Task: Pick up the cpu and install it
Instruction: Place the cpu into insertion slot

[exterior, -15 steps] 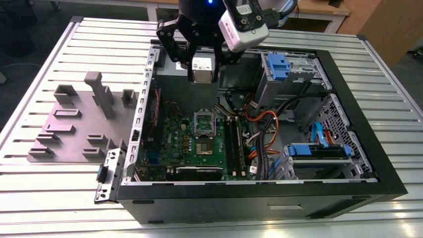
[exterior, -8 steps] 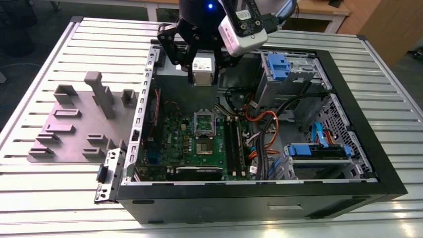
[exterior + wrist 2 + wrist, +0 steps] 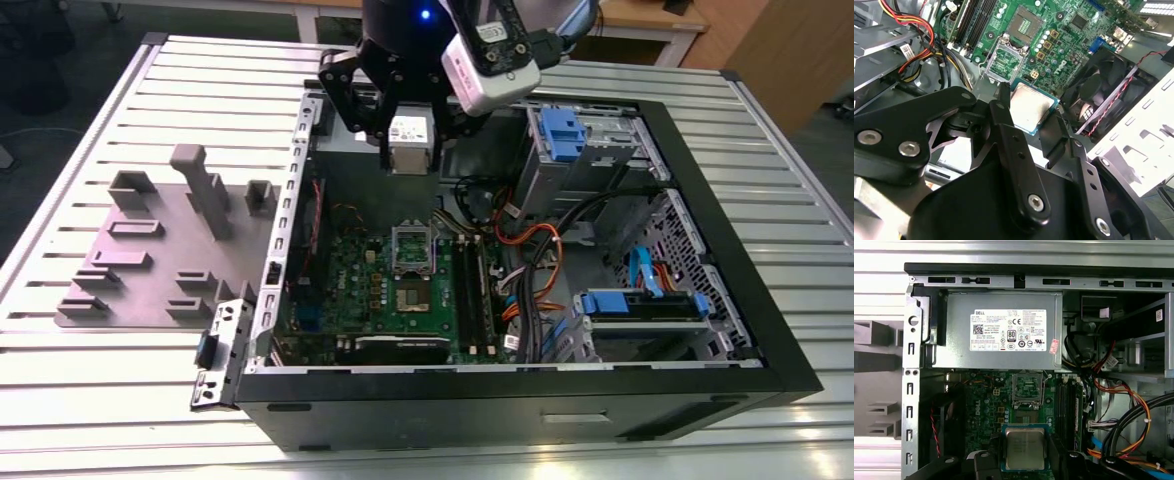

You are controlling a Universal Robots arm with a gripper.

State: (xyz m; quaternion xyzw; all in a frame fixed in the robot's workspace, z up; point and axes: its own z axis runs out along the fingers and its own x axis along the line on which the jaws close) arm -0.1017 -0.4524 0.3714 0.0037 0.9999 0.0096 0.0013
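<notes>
Cpu [image 3: 1025, 449] gripped between the jaws; held over the open case [image 3: 534, 415].

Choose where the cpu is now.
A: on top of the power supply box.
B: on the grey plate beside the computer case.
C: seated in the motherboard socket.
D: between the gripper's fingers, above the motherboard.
D: in the first wrist view the gripper clamps the cpu by two opposite edges, and the socket is empty.
</notes>
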